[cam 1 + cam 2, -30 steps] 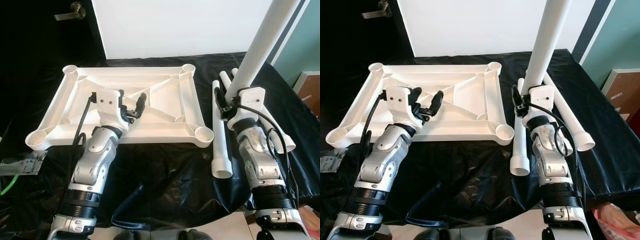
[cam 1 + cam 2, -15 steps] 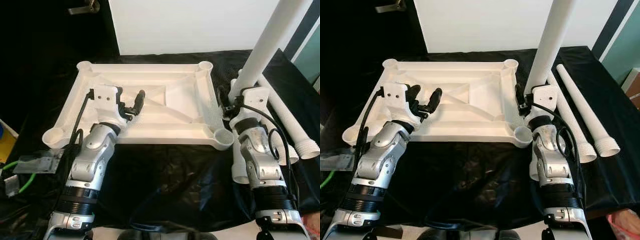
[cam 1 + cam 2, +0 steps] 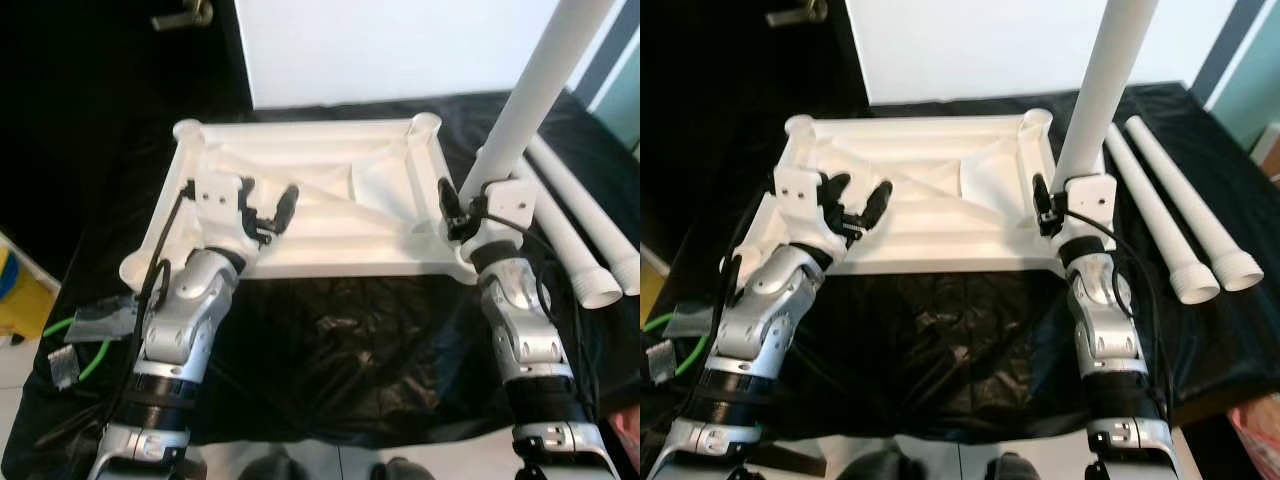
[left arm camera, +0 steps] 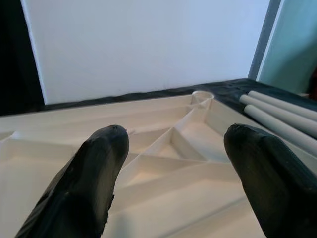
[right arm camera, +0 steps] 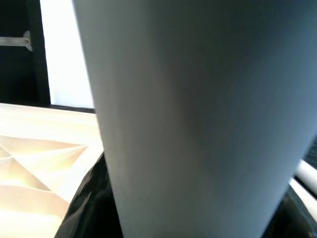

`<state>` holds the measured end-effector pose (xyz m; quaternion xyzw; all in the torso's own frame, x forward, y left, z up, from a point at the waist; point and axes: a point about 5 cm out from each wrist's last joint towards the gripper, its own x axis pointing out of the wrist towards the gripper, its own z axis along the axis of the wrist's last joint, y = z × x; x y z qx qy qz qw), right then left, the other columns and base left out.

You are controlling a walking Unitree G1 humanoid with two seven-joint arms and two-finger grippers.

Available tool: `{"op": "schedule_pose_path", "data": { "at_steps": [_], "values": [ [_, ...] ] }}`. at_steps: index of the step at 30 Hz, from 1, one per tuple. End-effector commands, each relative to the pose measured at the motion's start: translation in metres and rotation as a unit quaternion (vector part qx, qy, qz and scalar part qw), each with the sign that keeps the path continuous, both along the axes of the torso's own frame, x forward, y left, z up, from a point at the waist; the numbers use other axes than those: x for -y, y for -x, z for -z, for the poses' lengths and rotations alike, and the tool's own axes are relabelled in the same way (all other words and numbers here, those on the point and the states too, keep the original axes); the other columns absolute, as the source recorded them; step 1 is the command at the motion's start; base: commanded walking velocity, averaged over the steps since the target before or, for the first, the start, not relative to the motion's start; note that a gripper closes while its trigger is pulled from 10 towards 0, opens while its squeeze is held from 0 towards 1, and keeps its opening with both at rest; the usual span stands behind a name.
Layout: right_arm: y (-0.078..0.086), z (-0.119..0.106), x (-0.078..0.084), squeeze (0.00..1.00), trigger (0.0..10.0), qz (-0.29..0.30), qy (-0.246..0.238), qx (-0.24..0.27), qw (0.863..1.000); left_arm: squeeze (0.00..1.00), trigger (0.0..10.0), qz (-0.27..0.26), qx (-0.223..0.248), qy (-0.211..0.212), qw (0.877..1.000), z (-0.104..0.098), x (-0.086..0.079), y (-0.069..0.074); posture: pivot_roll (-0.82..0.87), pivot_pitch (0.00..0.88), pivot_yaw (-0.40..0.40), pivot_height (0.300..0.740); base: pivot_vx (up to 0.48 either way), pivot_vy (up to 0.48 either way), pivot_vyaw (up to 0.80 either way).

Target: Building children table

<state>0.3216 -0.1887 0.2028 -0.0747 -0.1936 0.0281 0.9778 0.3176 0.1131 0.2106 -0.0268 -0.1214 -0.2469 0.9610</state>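
Tabletop (image 3: 310, 215): a white plastic slab is seen upside down in the upper centre of the head views, its ribbed underside and round corner sockets exposed; it is laid on a black cloth (image 3: 340, 360).
Left gripper (image 3: 855, 205): held over the left part of the tabletop, slightly left of frame centre; its two black fingers (image 4: 94, 173) are spread apart with nothing between them, and the ribbed underside is seen through the gap in the left wrist view.
Right gripper (image 3: 455, 210): placed at the near right corner of the tabletop, right of frame centre; it is clenched around the raised leg.
Raised leg (image 3: 1105, 85): a white tube is carried upright with a slight tilt, running from the right gripper up and out of the top right of the frame; its lower end is hidden behind the gripper. In the right wrist view it is seen close up as a broad pale column (image 5: 198, 109).
Spare legs (image 3: 1180, 205): three white tubes are laid side by side on the cloth at the right edge of the frame, with flared ends toward the robot.
Background: a white panel (image 3: 400, 45) is stood behind the tabletop at the top of the frame.
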Motion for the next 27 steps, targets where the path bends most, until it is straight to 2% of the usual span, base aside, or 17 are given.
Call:
{"op": "schedule_pose_path", "data": {
  "at_steps": [1, 6, 9, 14, 18, 21, 23, 27],
  "values": [
    [0.0, -0.001, -0.01, 0.0, 10.0, -0.017, 0.001, 0.004, 1.0, 0.0, 10.0, -0.005, -0.005, -0.014, 1.0, 0.004, -0.005, 0.001, -0.04, 0.116, 0.043, 0.74, 0.0, 0.0, 0.0],
    [0.0, 0.0, -0.01, 0.0, 10.0, -0.017, 0.0, 0.003, 1.0, 0.0, 10.0, 0.001, 0.004, -0.033, 0.999, 0.005, 0.0, 0.002, -0.04, 0.114, 0.042, 0.74, 0.0, 0.0, 0.0],
    [-0.001, 0.001, -0.011, 0.0, 10.0, -0.017, 0.0, 0.001, 1.0, 0.0, 10.0, 0.016, 0.021, -0.075, 0.997, 0.007, 0.007, 0.006, -0.04, 0.109, 0.042, 0.74, 0.0, 0.0, 0.0],
    [-0.003, 0.001, -0.011, 0.0, 10.0, -0.016, -0.001, 0.002, 1.0, 0.0, 10.0, 0.051, 0.023, -0.079, 0.995, 0.008, 0.018, 0.006, -0.04, 0.102, 0.04, 0.74, 0.0, 0.0, 0.0],
    [-0.003, 0.001, -0.01, 0.0, 10.0, -0.015, 0.0, 0.002, 1.0, 0.0, 10.0, 0.067, 0.021, -0.097, 0.993, 0.009, 0.024, 0.004, -0.04, 0.1, 0.039, 0.74, 0.0, 0.0, 0.0],
    [-0.003, 0.001, -0.009, 0.0, 10.0, -0.014, 0.001, 0.001, 1.0, 0.0, 10.0, 0.086, 0.02, -0.12, 0.989, 0.011, 0.031, 0.004, -0.04, 0.097, 0.038, 0.74, 0.0, 0.0, 0.0],
    [-0.004, 0.0, -0.007, 0.0, 10.0, -0.01, 0.002, 0.002, 1.0, 0.0, 10.0, 0.126, 0.014, -0.151, 0.98, 0.017, 0.044, 0.004, -0.05, 0.093, 0.039, 0.74, 0.0, 0.0, 0.0],
    [-0.005, -0.002, -0.005, 0.0, 10.0, -0.008, 0.004, 0.004, 1.0, 0.0, 10.0, 0.157, -0.006, -0.18, 0.971, 0.027, 0.058, 0.001, -0.05, 0.092, 0.039, 0.74, 0.0, 0.0, 0.0]
  ]
}}
